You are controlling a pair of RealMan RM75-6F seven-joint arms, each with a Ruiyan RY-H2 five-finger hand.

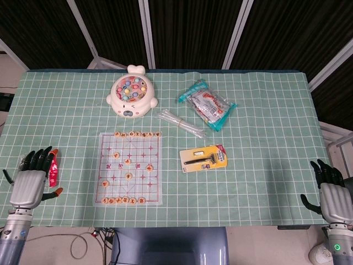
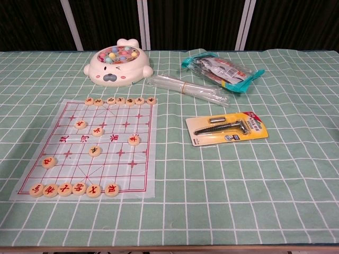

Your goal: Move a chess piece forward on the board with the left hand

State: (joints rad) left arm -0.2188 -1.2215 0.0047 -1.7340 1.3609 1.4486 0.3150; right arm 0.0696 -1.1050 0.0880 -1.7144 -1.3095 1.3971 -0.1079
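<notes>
Green checked cloth covers the bench (image 1: 259,182), where a paper chess board (image 1: 130,169) lies near the front edge, round wooden pieces lined along its near and far rows and a few scattered between. Left of the board, the left hand (image 1: 30,185) hovers open and empty, beside a small red packet (image 1: 53,170). Well right of the board, the right hand (image 1: 331,196) also hovers open. The left hand should reach in over the board's near row (image 2: 74,189), pinch one disc cleanly, and avoid nudging neighbours. Piece markings are too small to read; both arms are cut off.
</notes>
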